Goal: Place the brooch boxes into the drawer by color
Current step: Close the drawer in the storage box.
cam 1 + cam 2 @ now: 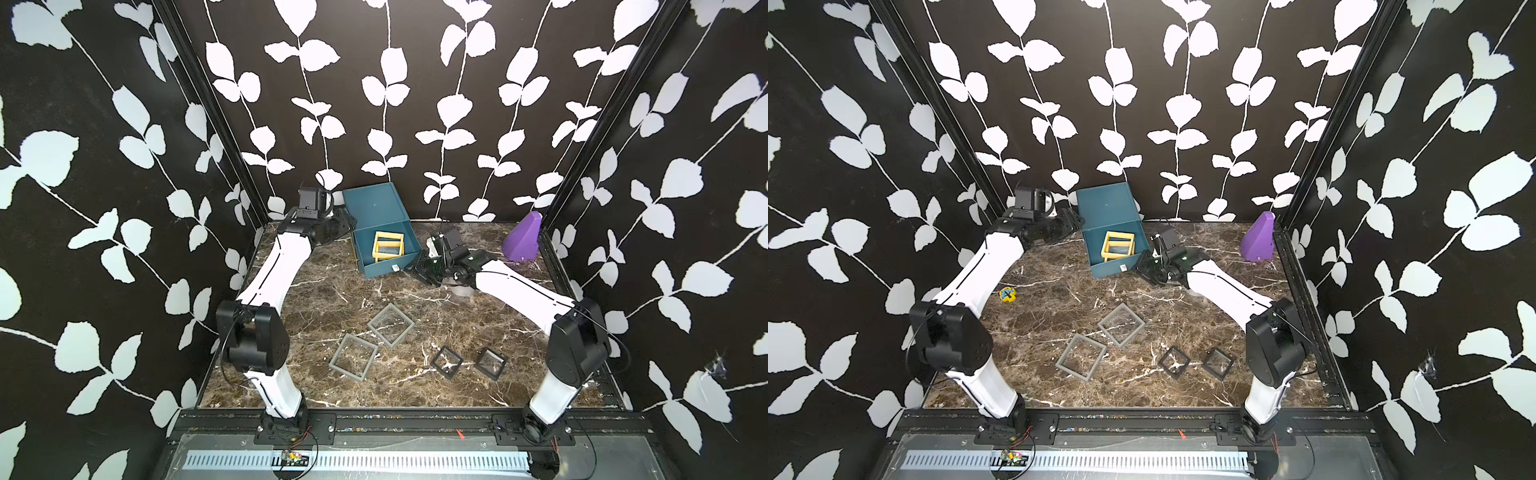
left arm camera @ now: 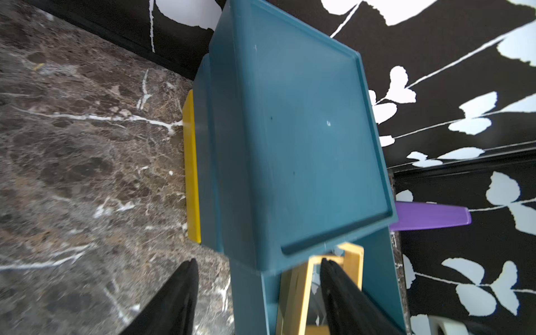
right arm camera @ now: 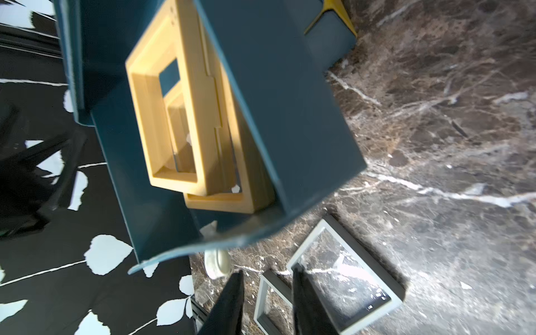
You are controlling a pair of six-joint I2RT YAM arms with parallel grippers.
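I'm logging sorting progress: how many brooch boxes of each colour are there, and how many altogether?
Yellow boxes: 2, both in the open drawer
Grey boxes: 2, on the table
Black boxes: 2, on the table
Total: 6

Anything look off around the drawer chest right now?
Yes: both yellow brooch boxes lie stacked in the open drawer; it may not shut. The chest sits skewed to the back wall.
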